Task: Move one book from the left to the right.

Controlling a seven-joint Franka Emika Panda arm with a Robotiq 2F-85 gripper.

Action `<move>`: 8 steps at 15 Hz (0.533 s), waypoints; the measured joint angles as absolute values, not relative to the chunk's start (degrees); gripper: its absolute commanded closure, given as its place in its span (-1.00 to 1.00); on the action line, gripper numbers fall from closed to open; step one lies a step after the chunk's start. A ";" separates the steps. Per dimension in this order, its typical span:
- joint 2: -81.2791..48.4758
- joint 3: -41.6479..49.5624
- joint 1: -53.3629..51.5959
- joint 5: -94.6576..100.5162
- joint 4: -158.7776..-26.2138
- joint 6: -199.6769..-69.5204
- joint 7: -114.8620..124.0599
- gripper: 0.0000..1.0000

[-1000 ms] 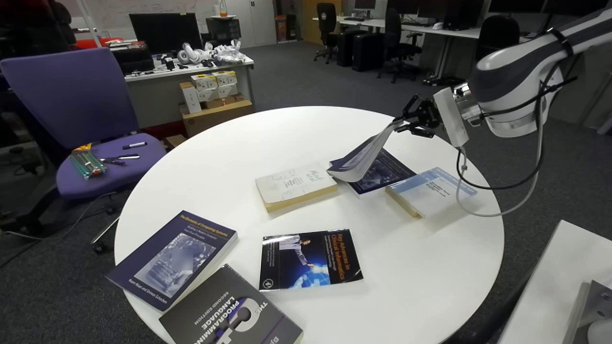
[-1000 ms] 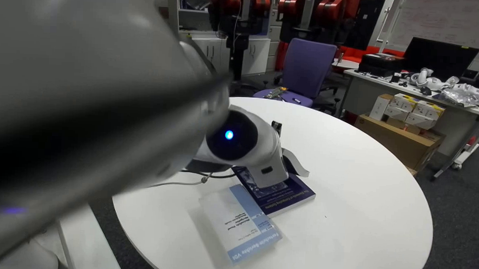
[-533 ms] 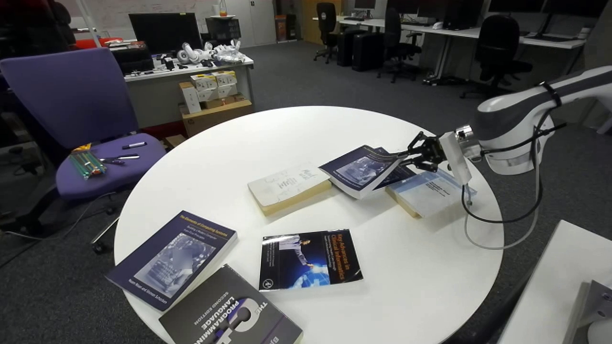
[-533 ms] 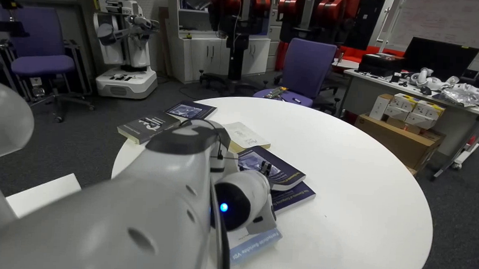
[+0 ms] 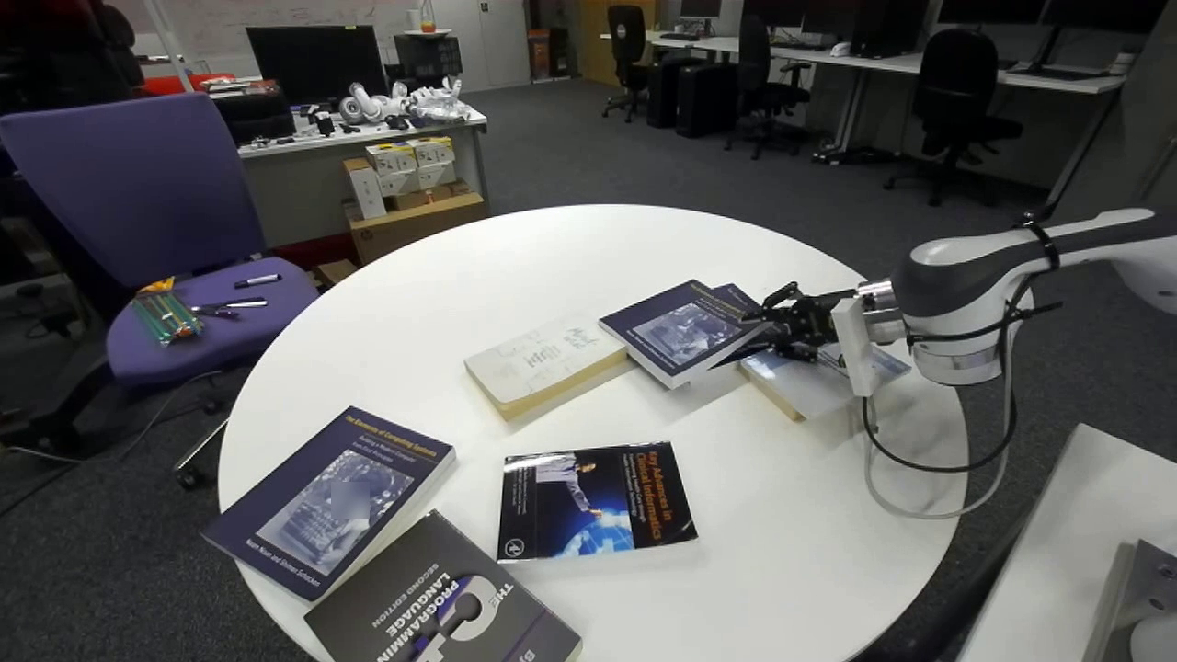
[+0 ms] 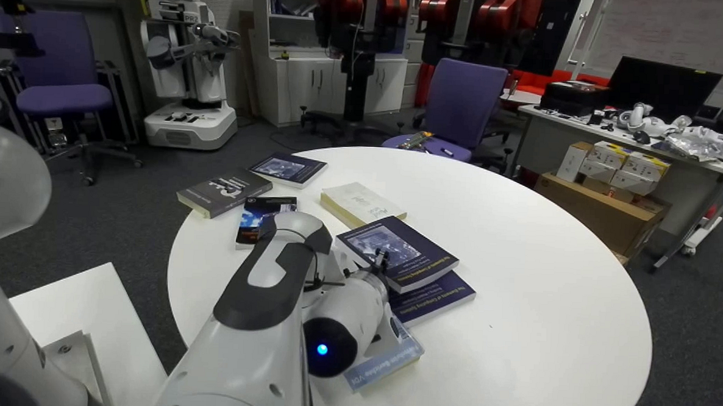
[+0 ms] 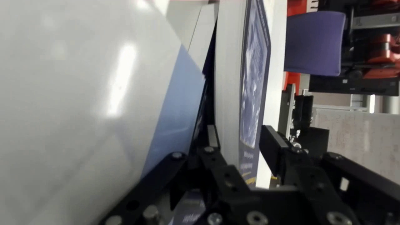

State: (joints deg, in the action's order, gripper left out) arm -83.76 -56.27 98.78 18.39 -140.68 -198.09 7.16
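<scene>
A dark blue book (image 5: 685, 324) with a grey-blue cover picture lies partly over another dark blue book (image 6: 440, 297) on the round table. My gripper (image 5: 749, 333) is at its near edge, by the pale blue book (image 5: 789, 384). In the wrist view the gripper (image 7: 240, 137) has its jaws spread, one finger (image 7: 213, 137) under the upper book and the other finger (image 7: 272, 150) above the cover. White tabletop shows between that upper finger and the cover. The upper book hides much of the lower one.
An off-white book (image 5: 544, 363) lies against the upper book's side. Further along are a black book (image 5: 598, 501), a grey programming book (image 5: 441, 588) and a dark blue book (image 5: 336, 501). The round table (image 6: 546, 296) has a curved edge near the pale blue book.
The upper book was hanging bent from the shut gripper; it has come down and lies flatter. The jaws have spread. The off-white book has shifted slightly left in an exterior view.
</scene>
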 measured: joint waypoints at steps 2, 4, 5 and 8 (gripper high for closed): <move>-85.48 -55.59 97.38 24.47 -142.24 -197.89 8.20 -0.82; -85.49 -54.64 94.44 29.55 -144.46 -197.79 9.53 -1.00; -85.49 -54.41 92.56 31.02 -145.29 -197.79 9.56 -1.00; -85.46 -54.70 86.09 32.89 -146.00 -197.81 8.94 -1.00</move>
State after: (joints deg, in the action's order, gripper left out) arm -85.46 -54.70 86.09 32.89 -146.00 -197.81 8.94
